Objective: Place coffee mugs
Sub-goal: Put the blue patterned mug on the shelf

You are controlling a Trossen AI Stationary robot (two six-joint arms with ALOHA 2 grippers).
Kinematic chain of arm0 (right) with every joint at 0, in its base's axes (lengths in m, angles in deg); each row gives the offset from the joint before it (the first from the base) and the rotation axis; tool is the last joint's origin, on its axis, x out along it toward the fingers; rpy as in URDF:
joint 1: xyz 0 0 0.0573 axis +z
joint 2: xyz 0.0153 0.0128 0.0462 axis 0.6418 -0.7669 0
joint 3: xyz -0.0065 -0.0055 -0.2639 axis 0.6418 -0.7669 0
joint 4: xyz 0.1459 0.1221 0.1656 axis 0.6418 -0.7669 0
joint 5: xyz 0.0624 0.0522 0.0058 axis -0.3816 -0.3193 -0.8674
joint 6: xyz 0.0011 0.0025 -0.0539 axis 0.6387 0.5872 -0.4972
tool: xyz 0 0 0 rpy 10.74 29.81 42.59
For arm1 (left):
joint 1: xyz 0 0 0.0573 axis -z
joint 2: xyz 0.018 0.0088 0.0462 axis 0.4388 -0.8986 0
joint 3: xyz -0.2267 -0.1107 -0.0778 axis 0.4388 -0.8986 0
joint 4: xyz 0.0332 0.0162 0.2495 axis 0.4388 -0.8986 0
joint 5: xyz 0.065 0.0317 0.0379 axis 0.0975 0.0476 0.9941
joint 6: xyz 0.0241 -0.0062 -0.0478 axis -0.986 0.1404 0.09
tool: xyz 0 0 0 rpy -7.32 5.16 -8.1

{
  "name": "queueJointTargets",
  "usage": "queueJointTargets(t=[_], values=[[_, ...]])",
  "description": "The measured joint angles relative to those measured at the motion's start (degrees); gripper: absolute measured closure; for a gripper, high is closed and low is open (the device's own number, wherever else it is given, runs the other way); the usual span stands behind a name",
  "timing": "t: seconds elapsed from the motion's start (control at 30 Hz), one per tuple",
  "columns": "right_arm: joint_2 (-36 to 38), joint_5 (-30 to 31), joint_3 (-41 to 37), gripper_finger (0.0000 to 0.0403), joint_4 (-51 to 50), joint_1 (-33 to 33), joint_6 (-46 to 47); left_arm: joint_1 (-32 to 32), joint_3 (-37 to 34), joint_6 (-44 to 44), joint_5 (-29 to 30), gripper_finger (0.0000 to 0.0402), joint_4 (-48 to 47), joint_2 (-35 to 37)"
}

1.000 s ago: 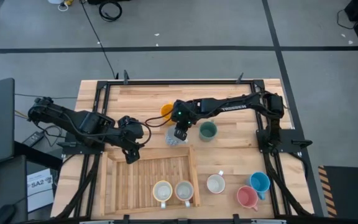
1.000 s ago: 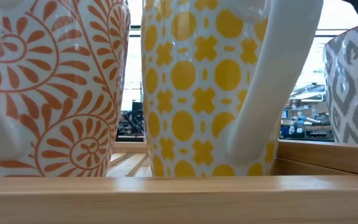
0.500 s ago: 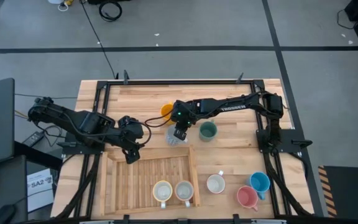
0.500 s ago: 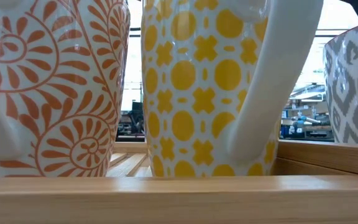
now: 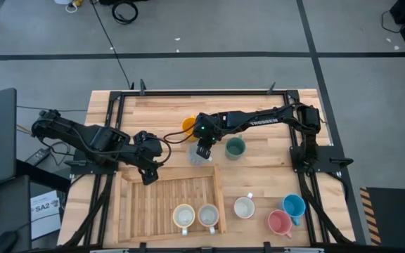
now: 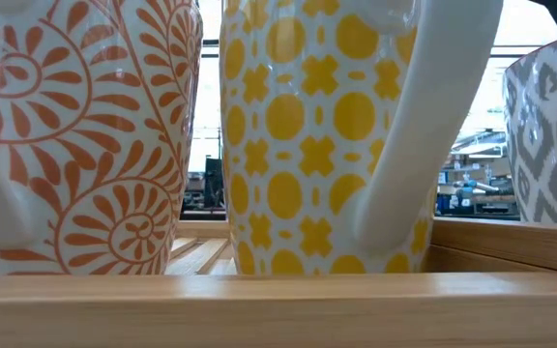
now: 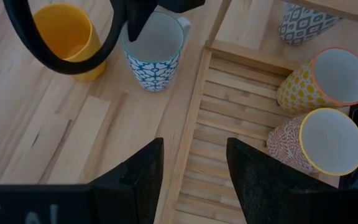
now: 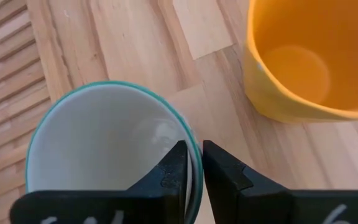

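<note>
mugs [image 6: 307,135] fill the low view; right tool [image 8: 191,171] straddles teal-rimmed mug's [image 8: 104,149] rim.

Light: bright, even, from overhead; soft shadows under both arms on the table [image 5: 259,169].
Glare: windows behind the 2 patterned mugs [image 6: 298,135] are blown out white.
Focus: right gripper [image 8: 193,169] fingers crisp; the mug rim beneath them is no sharper.
Left wrist: fingers dark, soft-edged.

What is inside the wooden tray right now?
Two mugs stand at the wooden tray's near end: a yellow-patterned mug and an orange-patterned mug. Their insides look empty; the slats beneath them are covered.
</note>
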Motion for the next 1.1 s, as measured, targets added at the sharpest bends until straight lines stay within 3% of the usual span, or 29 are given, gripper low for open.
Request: queueJointTargets(t=[0.47, 0.73, 1.1], values=[[0.0, -0.44, 0.0, 0.0277, 0.2, -0.02, -0.02, 0.0, 0.0, 0.0, 0.0, 0.0219, 0.0, 0.0], [0.7, -2.68, 0.0, 0.0269, -0.04, -1.01, -0.83, -0.02, 0.0, 0.0, 0.0, 0.0219, -0.01, 0.0], [14.46, -5.48, 0.0, 0.0269, -6.15, -3.91, -4.04, -0.06, 0.0, 0.0, 2.57, 0.0219, 2.1, -0.15]])
